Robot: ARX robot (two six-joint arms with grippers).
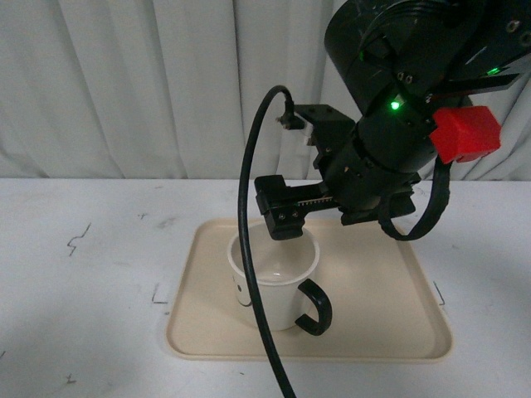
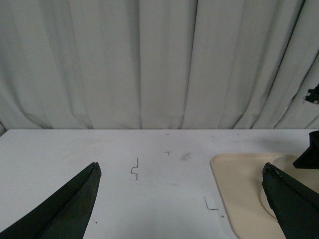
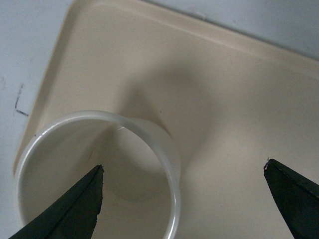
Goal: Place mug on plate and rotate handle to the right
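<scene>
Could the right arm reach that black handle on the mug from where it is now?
Probably yes. The right tool hangs open just above the mug, and the handle sticks out to the front right with only bare plate around it; nothing blocks it.

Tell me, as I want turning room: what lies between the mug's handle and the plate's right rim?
Only bare plate floor between handle and rim, per the front view.

Showing a smooth, glossy cream finish on the mug [image 1: 282, 286] and a gleaming black one on its handle [image 1: 328, 308], contrasting with the matt beige plastic of the plate [image 1: 382, 290], the scuffed matt white table [image 1: 83, 282] and the pleated cloth curtain [image 1: 124, 83].
</scene>
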